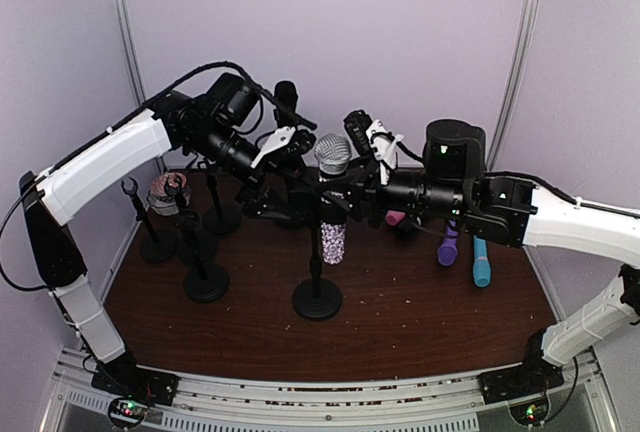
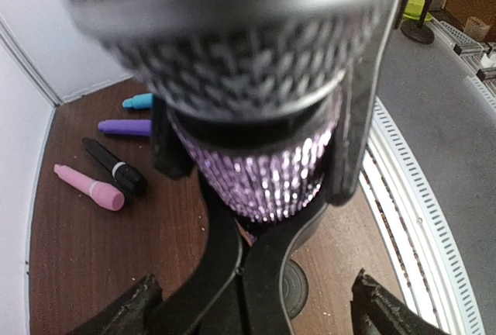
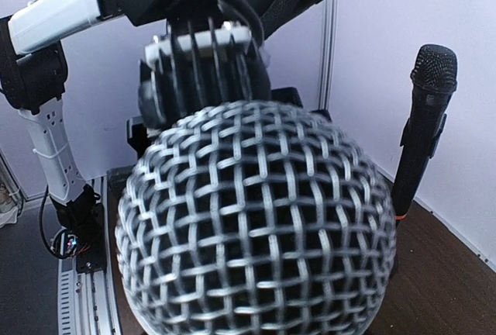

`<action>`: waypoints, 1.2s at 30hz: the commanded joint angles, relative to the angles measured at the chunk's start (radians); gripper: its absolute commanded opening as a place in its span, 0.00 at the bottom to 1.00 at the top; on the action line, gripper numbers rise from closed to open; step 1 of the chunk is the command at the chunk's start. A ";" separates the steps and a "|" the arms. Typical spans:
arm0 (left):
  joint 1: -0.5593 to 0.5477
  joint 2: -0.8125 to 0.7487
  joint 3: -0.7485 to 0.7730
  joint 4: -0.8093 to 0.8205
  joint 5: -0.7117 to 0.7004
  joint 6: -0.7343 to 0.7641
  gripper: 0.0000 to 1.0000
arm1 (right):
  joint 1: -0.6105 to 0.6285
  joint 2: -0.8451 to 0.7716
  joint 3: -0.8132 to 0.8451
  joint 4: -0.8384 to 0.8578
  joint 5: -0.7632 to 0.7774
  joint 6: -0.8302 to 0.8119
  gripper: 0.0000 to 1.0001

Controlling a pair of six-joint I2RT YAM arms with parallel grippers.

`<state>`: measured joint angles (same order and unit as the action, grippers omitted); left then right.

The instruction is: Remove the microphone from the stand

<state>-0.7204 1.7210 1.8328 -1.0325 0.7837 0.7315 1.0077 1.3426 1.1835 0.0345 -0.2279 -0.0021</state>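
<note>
The microphone [image 1: 333, 155], with a silver mesh head and a purple glitter body, stands upright in the black stand [image 1: 318, 298] at mid-table. In the left wrist view its body [image 2: 260, 176] sits in the stand's forked clip [image 2: 232, 273]. My left gripper [image 2: 260, 310] is open, one fingertip [image 2: 139, 304] on each side of the clip, touching nothing. My right gripper [image 1: 338, 195] reaches in from the right and closes on the body just under the head. The mesh head [image 3: 256, 226] fills the right wrist view and hides those fingers.
Pink [image 2: 89, 188], black [image 2: 116, 168], purple [image 2: 124, 127] and blue [image 2: 138, 101] microphones lie on the brown table behind the stand. Empty black stands [image 1: 206, 274] cluster at the left. A black microphone [image 3: 422, 133] stands upright by the back wall.
</note>
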 commanded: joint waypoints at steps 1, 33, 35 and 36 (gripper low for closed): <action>0.022 0.030 0.096 -0.069 0.098 0.110 0.83 | -0.009 -0.001 0.062 -0.007 -0.060 -0.044 0.04; 0.022 0.108 0.171 -0.162 0.099 0.197 0.11 | -0.029 -0.023 0.116 -0.023 -0.092 -0.053 0.05; 0.022 0.114 0.178 -0.162 0.089 0.186 0.09 | -0.029 -0.032 0.135 -0.028 -0.092 -0.055 0.05; 0.022 0.116 0.182 -0.163 0.083 0.183 0.09 | -0.028 -0.038 0.143 -0.030 -0.094 -0.054 0.05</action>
<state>-0.7017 1.8160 1.9808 -1.2007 0.8730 0.9115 0.9859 1.3464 1.2572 -0.0399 -0.3180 -0.0463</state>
